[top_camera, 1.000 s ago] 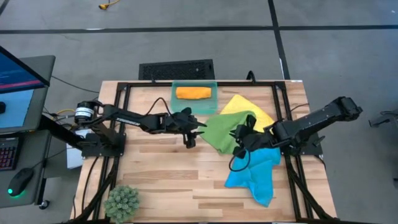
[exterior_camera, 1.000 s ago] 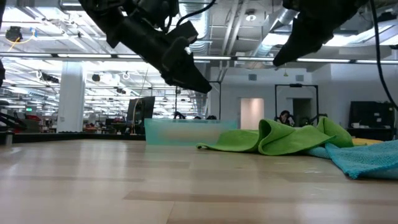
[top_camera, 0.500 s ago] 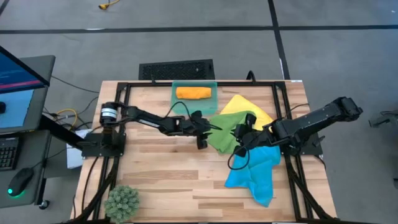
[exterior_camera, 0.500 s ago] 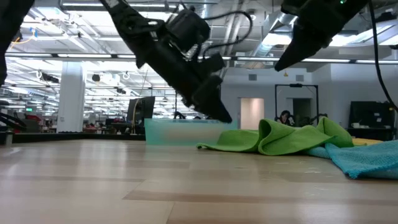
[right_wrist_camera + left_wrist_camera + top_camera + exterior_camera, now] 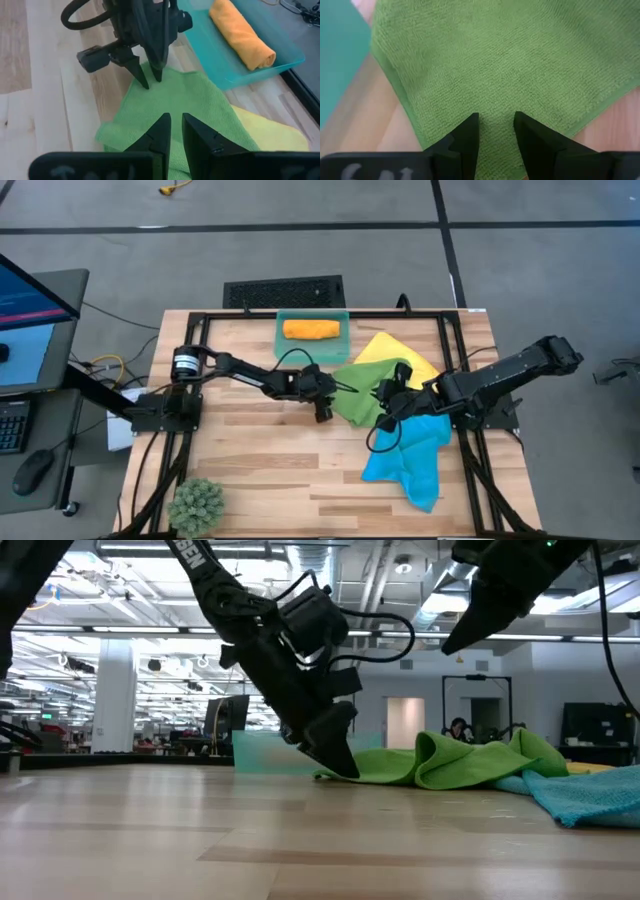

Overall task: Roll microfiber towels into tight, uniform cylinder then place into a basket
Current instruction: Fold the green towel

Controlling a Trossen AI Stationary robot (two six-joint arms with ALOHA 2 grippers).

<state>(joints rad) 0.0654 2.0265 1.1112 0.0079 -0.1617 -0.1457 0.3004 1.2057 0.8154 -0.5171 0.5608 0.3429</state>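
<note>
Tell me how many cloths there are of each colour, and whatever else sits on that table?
Orange towel, rolled, in the basket: 1
Green towel: 1
Yellow towel: 1
Blue towel: 1
Basket: 1
Spiky green plant ball: 1
Total: 6 things, 4 of them towels

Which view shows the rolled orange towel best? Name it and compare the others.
Right wrist view: the rolled orange towel fills a good part of the frame, lying in the teal basket with its folds plain. The high view shows it small but whole. The low view gives only a blur behind the basket wall. The left wrist view misses it.
</note>
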